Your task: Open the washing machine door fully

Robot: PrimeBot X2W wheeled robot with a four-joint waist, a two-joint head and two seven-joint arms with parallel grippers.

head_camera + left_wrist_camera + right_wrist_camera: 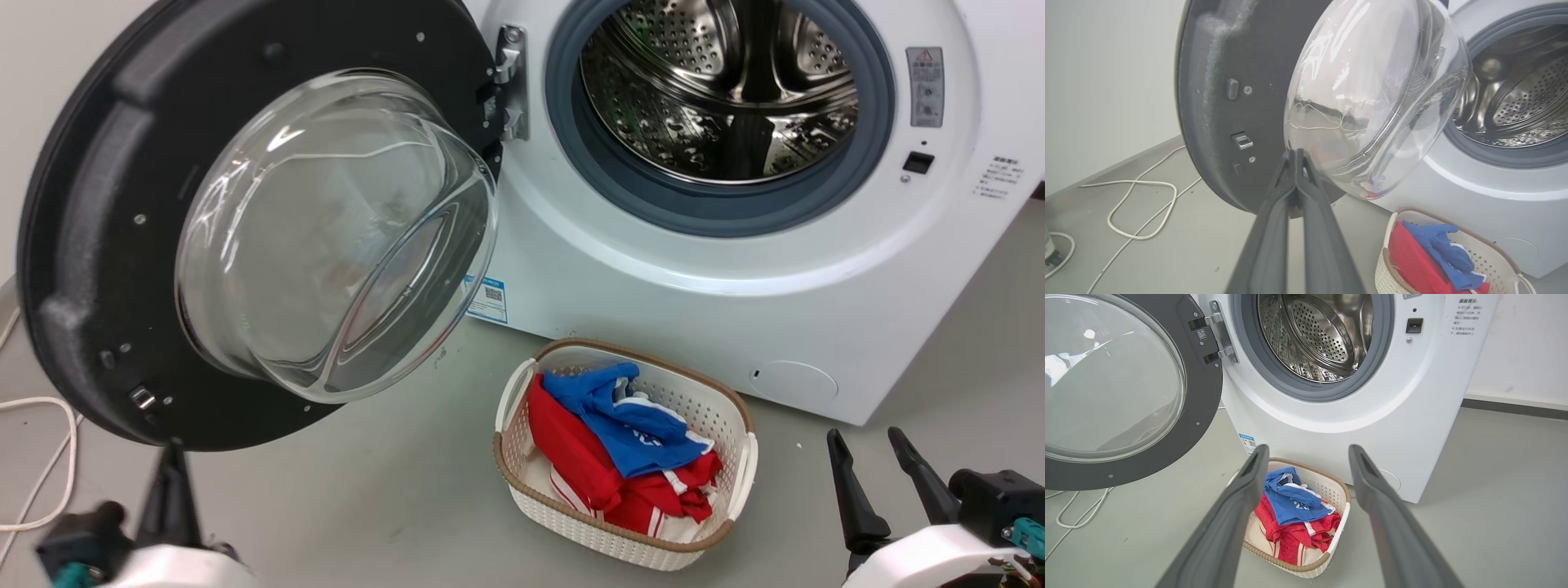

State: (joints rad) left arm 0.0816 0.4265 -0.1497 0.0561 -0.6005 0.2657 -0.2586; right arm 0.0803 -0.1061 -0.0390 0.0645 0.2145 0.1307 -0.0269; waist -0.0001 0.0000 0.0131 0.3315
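Observation:
The washing machine door (98,204) stands swung wide to the left on its hinge (510,82), its black inner face and bulging glass bowl (335,237) turned toward me. The steel drum mouth (718,90) lies uncovered. My left gripper (171,447) is shut and holds nothing, its tips just below the door's lower rim near the latch (1242,141). In the left wrist view the left gripper (1294,152) points at the door (1216,122), and I cannot tell whether it touches. My right gripper (864,437) is open at the lower right, apart from the door (1204,396).
A white basket (735,408) with red and blue clothes sits on the grey floor in front of the machine (653,302), between my two grippers. A white cable (57,457) loops on the floor at the left, by the wall. A small round flap (793,381) is low on the machine.

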